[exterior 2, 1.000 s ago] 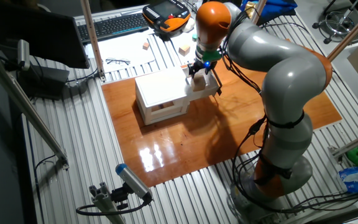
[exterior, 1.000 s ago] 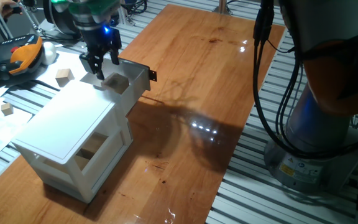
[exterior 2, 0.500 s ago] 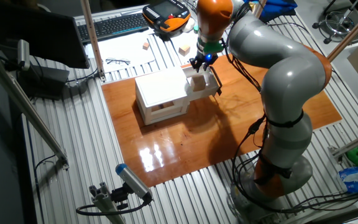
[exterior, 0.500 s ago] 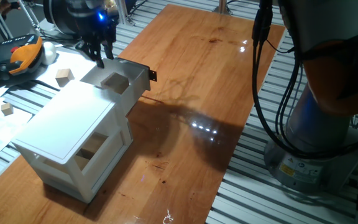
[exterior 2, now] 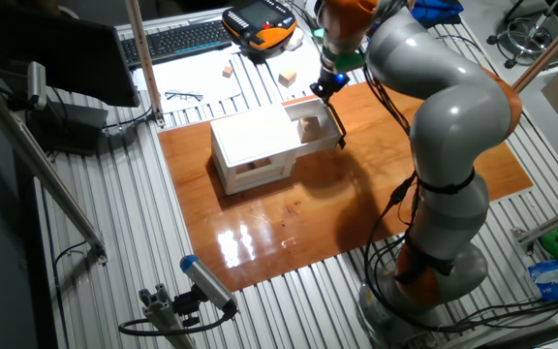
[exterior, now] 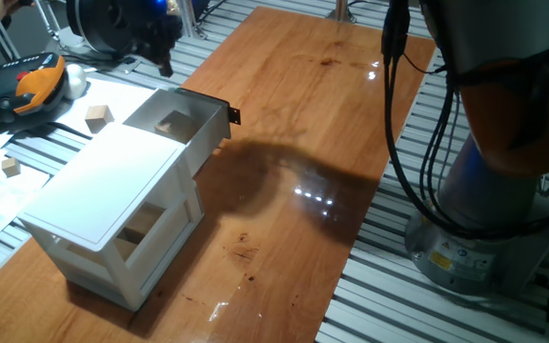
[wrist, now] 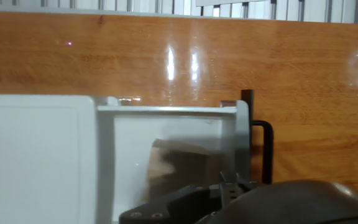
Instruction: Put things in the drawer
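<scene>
An orange and black handheld pendant [exterior: 29,84] is lying at the far left on the slatted metal bench [exterior: 503,314], with a black keyboard [exterior 2: 177,39] and a pair of glasses [exterior 2: 183,95] sitting further along, beside the reddish wooden board [exterior: 303,143].

arm [exterior 2: 453,107]: grey links | orange joints | black cables | claw [exterior: 163,38]: black

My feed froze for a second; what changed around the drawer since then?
The pincer lifted out of the drawer and pulled back past its far side, leaving one cube inside. Cabinet, open drawer and the cubes outside stayed put.
</scene>
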